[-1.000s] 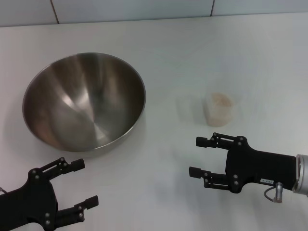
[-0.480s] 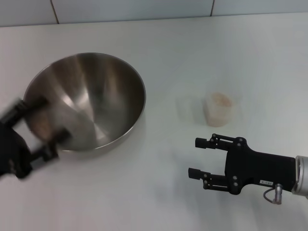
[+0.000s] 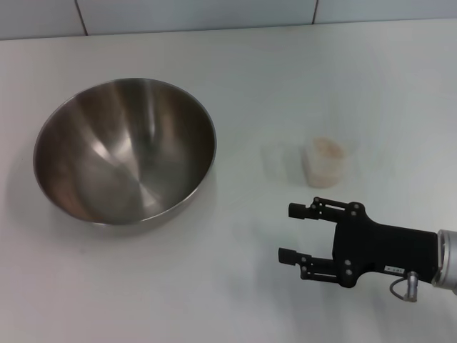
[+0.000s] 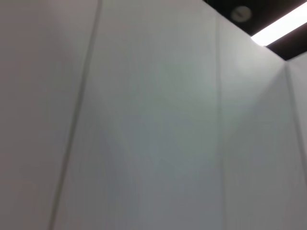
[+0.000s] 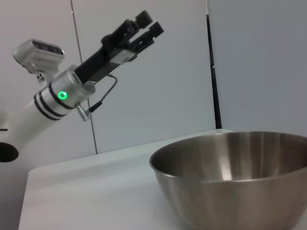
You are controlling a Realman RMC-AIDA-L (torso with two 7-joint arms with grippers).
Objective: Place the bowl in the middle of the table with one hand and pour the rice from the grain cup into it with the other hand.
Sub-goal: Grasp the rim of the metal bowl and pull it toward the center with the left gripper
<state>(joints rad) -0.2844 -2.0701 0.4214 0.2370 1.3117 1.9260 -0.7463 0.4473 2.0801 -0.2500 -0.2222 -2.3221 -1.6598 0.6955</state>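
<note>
The steel bowl (image 3: 125, 150) sits upright on the left part of the white table (image 3: 235, 286); its rim and side also fill the near part of the right wrist view (image 5: 230, 177). The clear grain cup (image 3: 325, 161) holding pale rice (image 3: 327, 147) stands to the right of the bowl. My right gripper (image 3: 291, 232) hovers open just in front of the cup, fingertips pointing toward the bowl, holding nothing. My left gripper (image 5: 149, 24) is out of the head view; the right wrist view shows it raised high above the table, fingers apart and empty.
A tiled white wall (image 3: 214, 14) runs behind the table. The left wrist view shows only a wall panel (image 4: 144, 120) and a ceiling light (image 4: 280, 26). Bare tabletop lies between bowl and cup.
My left arm swung up from the lower left corner, past the bowl's near side, and out of the head view. The right gripper barely shifted. Bowl and cup stayed put.
</note>
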